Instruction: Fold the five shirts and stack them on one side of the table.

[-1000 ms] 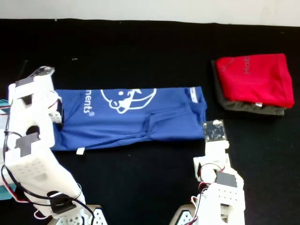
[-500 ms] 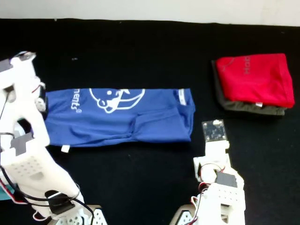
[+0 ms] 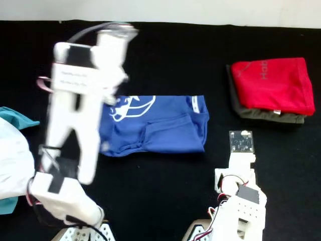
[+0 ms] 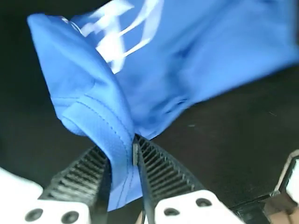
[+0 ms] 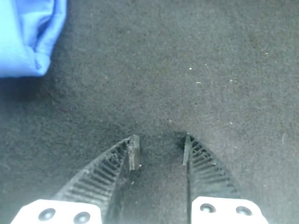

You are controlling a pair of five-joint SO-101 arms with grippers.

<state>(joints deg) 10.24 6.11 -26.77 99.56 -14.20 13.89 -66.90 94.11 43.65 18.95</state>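
— Black table [image 3: 165, 60], pale wall behind the far edge. What changed in the last second?

— Left arm [image 3: 85, 100] has swung up and in from the left edge toward mid-table. It first dragged the blue shirt [image 3: 160, 125] leftward; now the shirt's left end is lifted off the table and carried over the rest. The flat part looks much shorter than a second ago.

— Meaning for the task?

— My read: a fold in half, left end going over to the right end. Not laid down yet, so the fold isn't finished.

— Left gripper [image 4: 122, 158] state?

— Jaws nearly closed, pinching a stitched edge of the blue cloth between them. The fabric hangs from the grip and runs away down to the table.

— Where's the shirt otherwise?

— Mid-table, long axis left to right. Its right end lies flat, well apart from the stack. The raised end is under the left arm, partly hidden in the high view.

— Right gripper [image 5: 159, 151]?

— Jaws parted, nothing between them, over bare table near the front edge. The shirt's right end sits near it, not touching. It has shifted only slightly.

— Stack?

— Red shirt [image 3: 273, 83] on a dark shirt [image 3: 271, 116] by the right edge, toward the far side, unchanged. Teal cloth [image 3: 17, 118] at the left edge, likely another shirt.
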